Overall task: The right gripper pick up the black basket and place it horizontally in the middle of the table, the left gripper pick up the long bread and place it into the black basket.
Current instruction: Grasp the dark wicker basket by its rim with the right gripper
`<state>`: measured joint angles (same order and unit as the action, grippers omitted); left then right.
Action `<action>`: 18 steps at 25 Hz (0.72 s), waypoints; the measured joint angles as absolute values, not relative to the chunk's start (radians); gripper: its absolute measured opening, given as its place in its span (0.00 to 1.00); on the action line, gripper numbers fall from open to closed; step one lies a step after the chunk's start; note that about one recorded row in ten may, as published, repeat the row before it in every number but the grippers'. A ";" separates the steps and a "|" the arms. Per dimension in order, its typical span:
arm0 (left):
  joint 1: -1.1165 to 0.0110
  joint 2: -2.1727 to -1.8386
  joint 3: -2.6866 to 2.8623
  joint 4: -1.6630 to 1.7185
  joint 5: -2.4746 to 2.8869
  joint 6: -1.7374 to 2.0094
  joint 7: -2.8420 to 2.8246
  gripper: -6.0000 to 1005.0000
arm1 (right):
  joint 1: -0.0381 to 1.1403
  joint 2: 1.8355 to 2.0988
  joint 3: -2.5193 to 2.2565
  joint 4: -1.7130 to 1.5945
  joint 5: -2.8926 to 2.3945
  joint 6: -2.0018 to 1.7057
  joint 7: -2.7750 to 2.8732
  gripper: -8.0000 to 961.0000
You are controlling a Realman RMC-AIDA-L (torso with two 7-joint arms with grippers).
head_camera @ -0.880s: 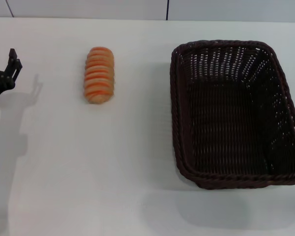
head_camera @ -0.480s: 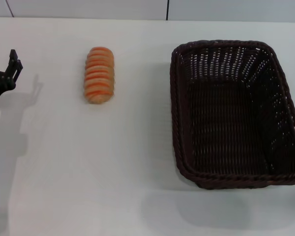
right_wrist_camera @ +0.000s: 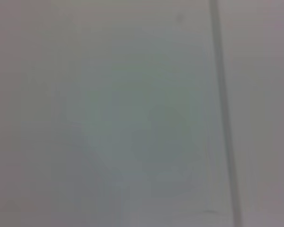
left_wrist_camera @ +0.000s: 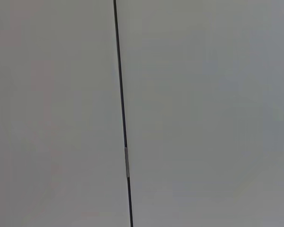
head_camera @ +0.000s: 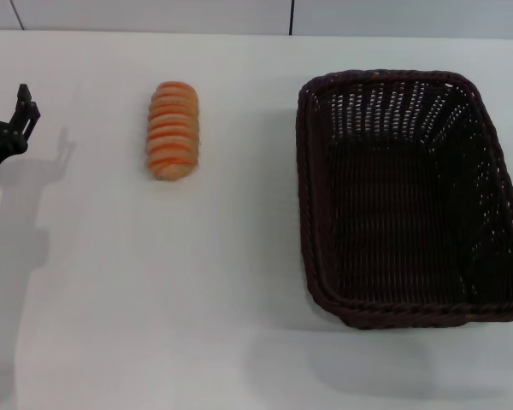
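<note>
The black basket [head_camera: 410, 196] is a large dark woven wicker basket standing on the right of the white table [head_camera: 197, 282], empty, with its long side running front to back. The long bread [head_camera: 173, 130], orange and tan striped, lies on the table left of centre, apart from the basket. My left gripper [head_camera: 22, 109] is a black claw at the far left edge, well left of the bread and holding nothing. My right gripper is out of view. Both wrist views show only plain pale surface with a dark seam.
A grey wall with a vertical dark seam [head_camera: 291, 17] runs along the far edge of the table. Bare tabletop lies between the bread and the basket and along the front.
</note>
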<state>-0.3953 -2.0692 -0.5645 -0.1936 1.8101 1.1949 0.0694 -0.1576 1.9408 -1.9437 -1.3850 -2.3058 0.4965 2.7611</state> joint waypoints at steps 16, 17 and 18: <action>-0.402 -2.069 -0.591 -0.190 1.810 1.157 0.068 0.86 | -0.085 2.076 -1.265 -2.039 -2.070 -1.120 2.720 0.86; -0.402 -2.069 -0.591 -0.190 1.810 1.157 0.068 0.86 | -0.085 2.076 -1.265 -2.039 -2.070 -1.120 2.720 0.86; -0.402 -2.069 -0.595 -0.189 1.810 1.156 0.067 0.86 | -0.080 2.077 -1.214 -2.040 -2.040 -1.173 2.726 0.86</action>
